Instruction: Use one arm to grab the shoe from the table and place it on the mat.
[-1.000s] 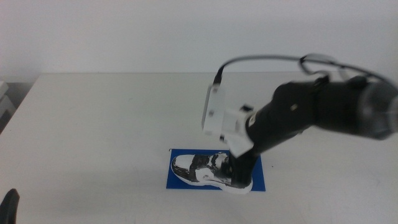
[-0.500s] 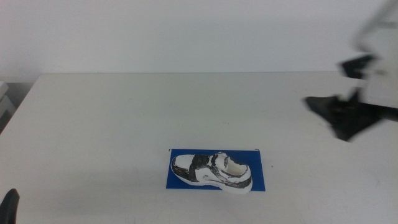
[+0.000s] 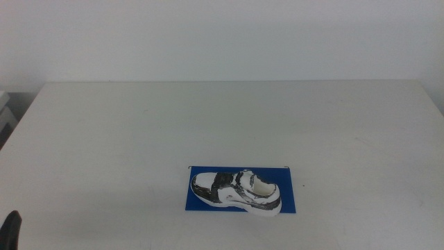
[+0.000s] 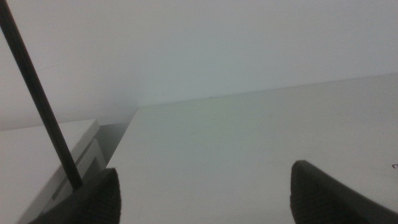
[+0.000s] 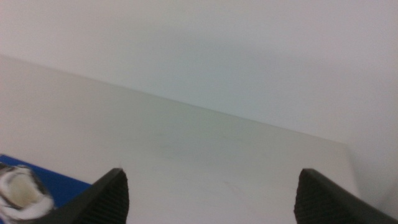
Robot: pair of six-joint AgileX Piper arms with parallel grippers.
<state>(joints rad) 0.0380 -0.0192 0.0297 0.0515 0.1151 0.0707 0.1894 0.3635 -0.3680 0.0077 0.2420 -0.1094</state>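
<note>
The left pincer (image 4: pixel 205 193) shows as two dark jaws rising at the lower corners, set wide apart with nothing between them. Beyond them lies the plain white tabletop (image 4: pixel 249 143), its far edge meeting a pale wall (image 4: pixel 199 43). A thin black cable (image 4: pixel 37 93) slants across one side, over a white block (image 4: pixel 50 155) that sits beside the tabletop's edge.

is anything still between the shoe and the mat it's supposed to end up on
Nothing visible stands between them. The shoe lies on the blue mat, sole down, with bare table all around. The right gripper is off it with jaws open, out of the middle view; the left gripper waits open at the table's left edge.
</note>
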